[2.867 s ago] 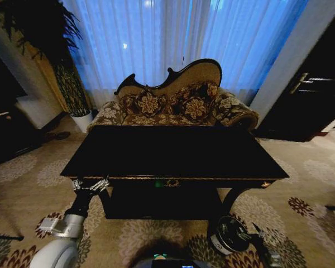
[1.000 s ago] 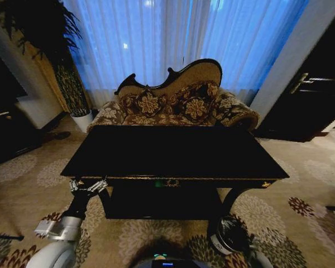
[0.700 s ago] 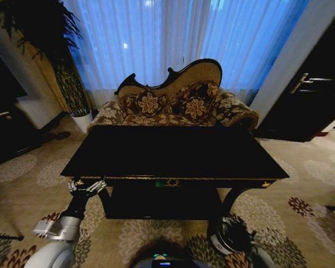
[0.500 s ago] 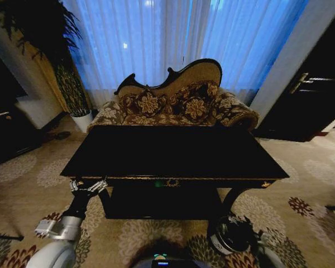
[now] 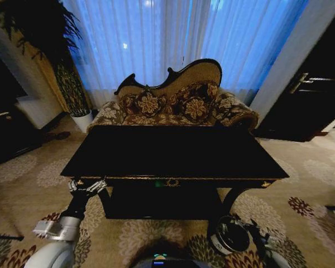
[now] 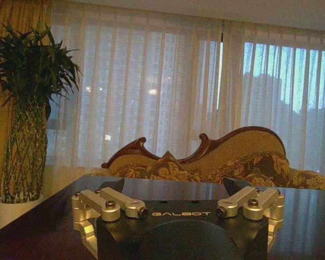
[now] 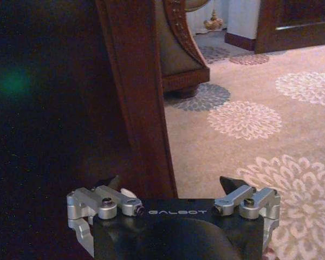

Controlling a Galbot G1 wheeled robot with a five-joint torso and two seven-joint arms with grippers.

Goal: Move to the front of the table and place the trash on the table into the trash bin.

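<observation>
Black and glossy, the desk (image 5: 173,152) stretched just ahead of our left end effector (image 5: 88,187), fingers spread apart, while our right end effector (image 7: 173,189), also spread, hung beside the trash bin (image 5: 230,235).

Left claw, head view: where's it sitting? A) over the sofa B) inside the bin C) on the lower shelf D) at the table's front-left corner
D: the left claw sits at the front-left corner of the table, fingers open, holding nothing.
</observation>
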